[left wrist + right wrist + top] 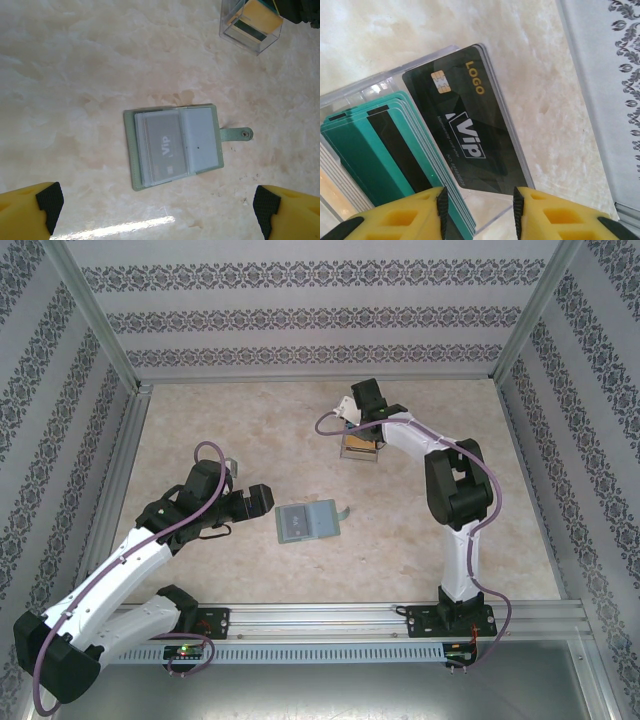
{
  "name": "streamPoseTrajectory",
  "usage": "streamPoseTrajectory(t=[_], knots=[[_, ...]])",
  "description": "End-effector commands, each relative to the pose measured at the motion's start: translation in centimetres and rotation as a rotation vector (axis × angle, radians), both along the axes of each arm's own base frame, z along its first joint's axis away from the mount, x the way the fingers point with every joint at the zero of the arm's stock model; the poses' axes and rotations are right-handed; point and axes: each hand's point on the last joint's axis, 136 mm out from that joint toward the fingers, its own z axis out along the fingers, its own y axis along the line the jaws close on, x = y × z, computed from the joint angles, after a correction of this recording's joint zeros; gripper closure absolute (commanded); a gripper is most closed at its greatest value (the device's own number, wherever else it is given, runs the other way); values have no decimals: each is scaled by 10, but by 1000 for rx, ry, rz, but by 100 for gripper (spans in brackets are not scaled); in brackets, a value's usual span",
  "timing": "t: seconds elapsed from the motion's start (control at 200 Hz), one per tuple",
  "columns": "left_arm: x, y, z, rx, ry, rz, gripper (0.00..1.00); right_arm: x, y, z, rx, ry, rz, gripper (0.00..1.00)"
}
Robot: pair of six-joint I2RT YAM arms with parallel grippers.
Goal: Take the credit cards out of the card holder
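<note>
You are partway through the job, by the look of it. The card holder lies open and flat on the worktop, just in front of your left claw. That claw hangs above it with its fingers spread as wide as they go and nothing between them. A clear box stands well apart from the holder, towards the far side. It has a stack of teal cards in it, with a black card marked "Vip" leaning beside them. Your right claw sits right over the box's far end, its fingers partly parted. The black card's lower edge shows in the gap, but nothing looks pinched, so I take that card as delivered. What is left: one greyish Vip card shows behind the holder's left sleeve. You cannot tell whether more cards sit beneath it. The right-hand pocket looks bare.
</note>
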Motion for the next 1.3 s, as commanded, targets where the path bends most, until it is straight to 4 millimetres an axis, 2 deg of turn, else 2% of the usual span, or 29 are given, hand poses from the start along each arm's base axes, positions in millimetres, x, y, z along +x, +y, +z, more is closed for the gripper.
streamPoseTrajectory(t=[0.0, 0.13, 0.235, 0.34, 0.45, 0.699, 0.914, 1.104, 1.294], knots=[[-2, 5, -3, -3, 8, 15, 1, -2, 2, 47, 50, -87, -46, 56], [-1, 2, -5, -19, 13, 12, 1, -16, 6, 64, 112, -92, -93, 55], [1, -3, -10, -37, 26, 3, 0, -35, 13, 73, 198, -70, -155, 55], [3, -11, -17, -58, 52, -9, 1, -63, 23, 80, 349, -10, -241, 54], [6, -18, -28, -76, 88, -16, 6, -98, 35, 77, 511, 82, -314, 54], [14, -39, -56, -143, 183, -36, 17, -187, 73, 43, 717, 315, -377, 57], [20, -56, -80, -179, 265, -49, 26, -242, 88, -9, 779, 515, -494, 59], [26, -67, -97, -191, 310, -54, 38, -265, 94, -51, 777, 621, -571, 61], [28, -72, -110, -177, 342, -59, 41, -273, 103, -66, 768, 651, -582, 62]])
